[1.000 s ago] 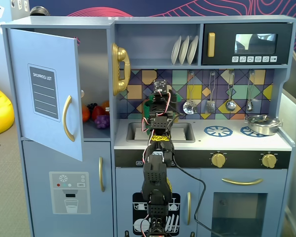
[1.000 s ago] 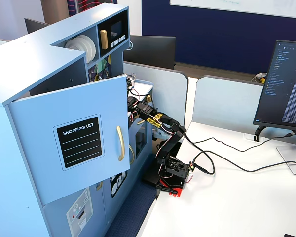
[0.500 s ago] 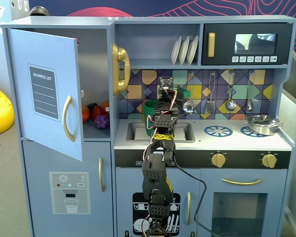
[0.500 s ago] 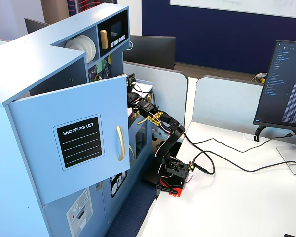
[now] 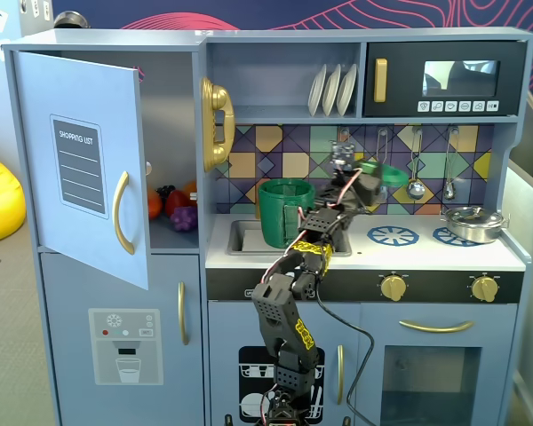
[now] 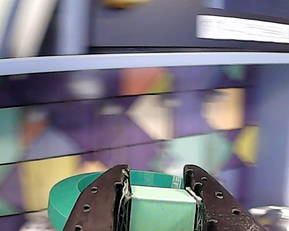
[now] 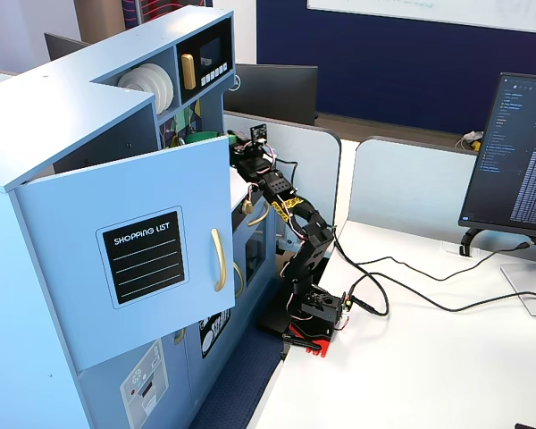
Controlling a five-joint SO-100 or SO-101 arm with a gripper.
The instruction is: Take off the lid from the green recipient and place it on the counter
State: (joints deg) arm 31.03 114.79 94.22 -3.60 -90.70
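The green recipient (image 5: 285,213) stands uncovered in the sink. To its right, above the left burner ring (image 5: 393,236), my gripper (image 5: 366,177) holds the lid (image 5: 386,173) in the air, near the tiled back wall. In the wrist view the two dark fingers (image 6: 102,202) are shut on the lid's blocky knob (image 6: 159,211), and the lid's disc rim (image 6: 67,198) curves behind them. From the side fixed view the gripper (image 7: 235,148) reaches into the kitchen with a bit of the lid (image 7: 203,137) showing; the recipient is hidden behind the door.
A shiny steel pan (image 5: 473,224) rests on the right burner. Utensils (image 5: 415,164) hang on the wall just behind the lid. The cupboard door (image 5: 87,164) stands open at the left. The sink (image 5: 242,238) lies under the recipient.
The arm has swung right, carrying the lid away from over the recipient and sink to above the left burner ring. The recipient's open top now shows.
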